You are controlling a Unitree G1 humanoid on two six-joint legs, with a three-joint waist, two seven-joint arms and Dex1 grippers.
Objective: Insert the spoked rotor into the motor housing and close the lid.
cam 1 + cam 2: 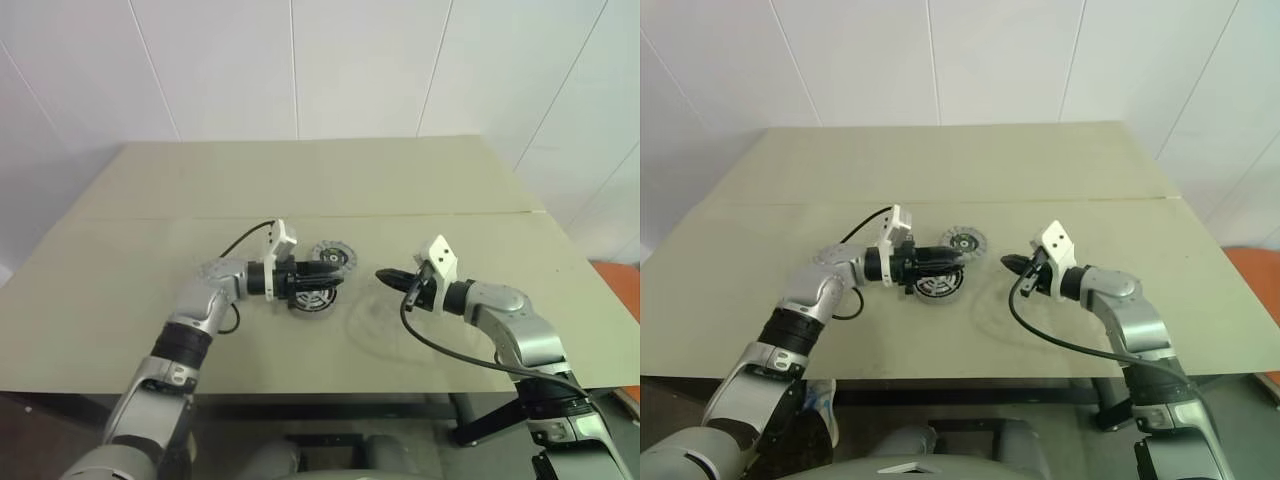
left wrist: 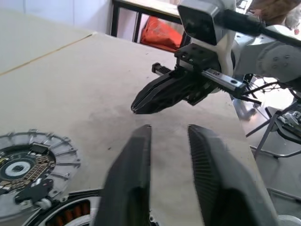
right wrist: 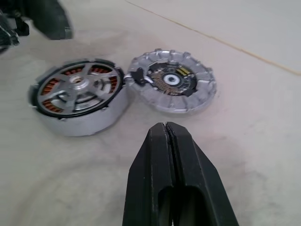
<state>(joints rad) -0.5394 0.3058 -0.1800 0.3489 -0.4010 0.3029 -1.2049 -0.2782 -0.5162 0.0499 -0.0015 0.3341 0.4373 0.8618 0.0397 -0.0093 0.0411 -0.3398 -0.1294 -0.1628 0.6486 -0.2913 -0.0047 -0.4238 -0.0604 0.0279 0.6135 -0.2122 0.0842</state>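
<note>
On the beige counter [image 1: 480,330], the motor housing [image 3: 80,101] sits with the spoked rotor [image 3: 77,89] already inside, copper windings showing between its spokes. Just beside it, touching, lies the lid [image 3: 173,81], inner side up. Above the housing hovers the left hand [image 2: 169,141], fingers slightly parted, grasping nothing. Facing it, near the parts, the right hand [image 3: 168,136] is clenched empty.
</note>
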